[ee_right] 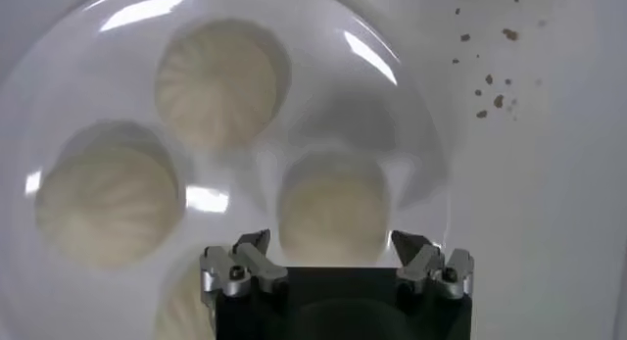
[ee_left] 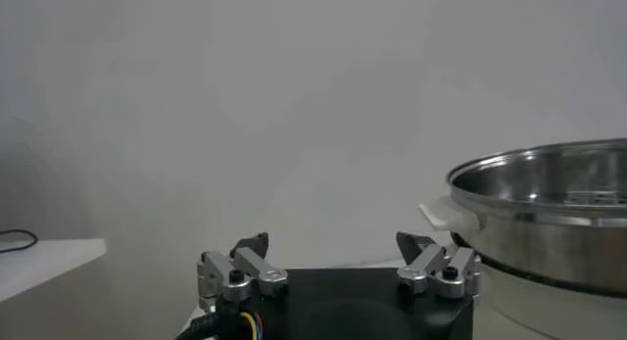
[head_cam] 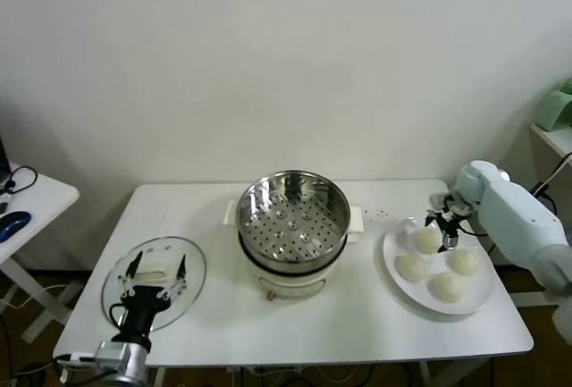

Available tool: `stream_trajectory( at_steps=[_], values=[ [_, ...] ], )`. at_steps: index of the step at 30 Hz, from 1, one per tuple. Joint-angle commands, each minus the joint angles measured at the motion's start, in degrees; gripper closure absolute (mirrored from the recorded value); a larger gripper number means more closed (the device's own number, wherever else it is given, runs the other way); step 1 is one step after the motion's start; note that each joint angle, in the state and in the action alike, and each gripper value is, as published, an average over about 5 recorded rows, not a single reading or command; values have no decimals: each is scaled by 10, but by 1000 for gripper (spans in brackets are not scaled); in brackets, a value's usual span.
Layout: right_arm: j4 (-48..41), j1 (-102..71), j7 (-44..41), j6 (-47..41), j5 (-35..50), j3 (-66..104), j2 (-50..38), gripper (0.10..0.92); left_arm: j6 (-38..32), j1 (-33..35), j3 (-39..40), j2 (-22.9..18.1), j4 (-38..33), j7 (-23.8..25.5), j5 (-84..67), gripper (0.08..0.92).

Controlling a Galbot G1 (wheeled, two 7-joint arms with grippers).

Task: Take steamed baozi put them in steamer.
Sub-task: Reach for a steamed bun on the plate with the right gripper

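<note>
Several off-white baozi lie on a white plate (head_cam: 389,257) at the table's right. My right gripper (head_cam: 443,231) is open just above the back-left bun (head_cam: 426,240). In the right wrist view that bun (ee_right: 333,210) sits between the spread fingertips of the gripper (ee_right: 333,244), with two more buns (ee_right: 217,79) (ee_right: 106,203) beyond it and a fourth partly hidden by the gripper body. The steel steamer (head_cam: 293,217) stands empty on its white base at the table's middle. My left gripper (head_cam: 154,273) is open and parked over the glass lid at front left.
A round clear glass lid (head_cam: 192,293) lies at the table's front left. Crumbs (head_cam: 380,215) dot the table between steamer and plate. A side table with a mouse (head_cam: 12,223) stands at far left. The steamer's rim (ee_left: 549,190) shows in the left wrist view.
</note>
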Motion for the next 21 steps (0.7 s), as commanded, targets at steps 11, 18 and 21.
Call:
stream_trajectory(
  at_steps=[11,18,21],
  values=[
    [-28,-3,2,3,-28,29,21,260,-1,2,0,-5,-1,-8,0,177],
    [-24,-2,2,3,-28,34,17,398,-2,3,-1,-5,-1,-9,-2,177],
    [-16,-1,2,3,-25,32,14,405,-2,4,-1,-5,-2,-9,-2,177]
  ],
)
